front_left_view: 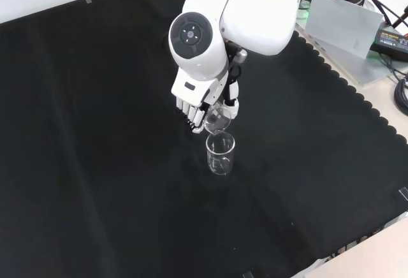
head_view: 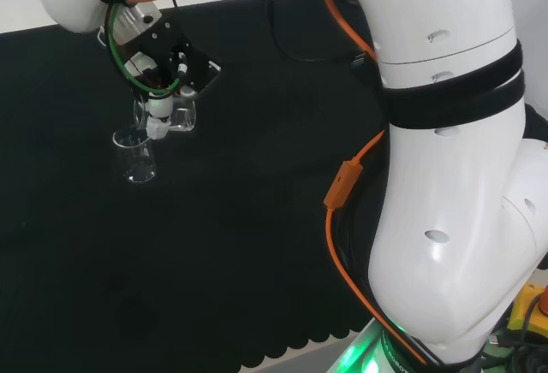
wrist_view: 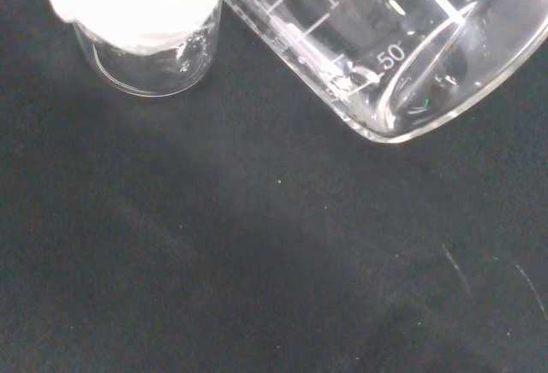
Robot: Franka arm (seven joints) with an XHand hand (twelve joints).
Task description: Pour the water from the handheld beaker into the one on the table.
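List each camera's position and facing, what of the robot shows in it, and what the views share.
Head view: behind and above the arm's base, looking over the white links at the hand tilting the held beaker.
Front view: before the arm, looking down on the black cloth; the hand comes from the top.
Wrist view: at the wrist, looking past the palm; a blurred white part of the hand shows.
Shared: all three show the held beaker and the standing beaker.

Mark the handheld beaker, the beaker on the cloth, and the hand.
handheld beaker (wrist_view: 402,56): wrist view, on its tilted clear wall by the scale marks.
beaker on the cloth (front_left_view: 220,155): front view, on its side wall below the rim.
hand (front_left_view: 191,108): front view, on the white backs of the curled fingers.
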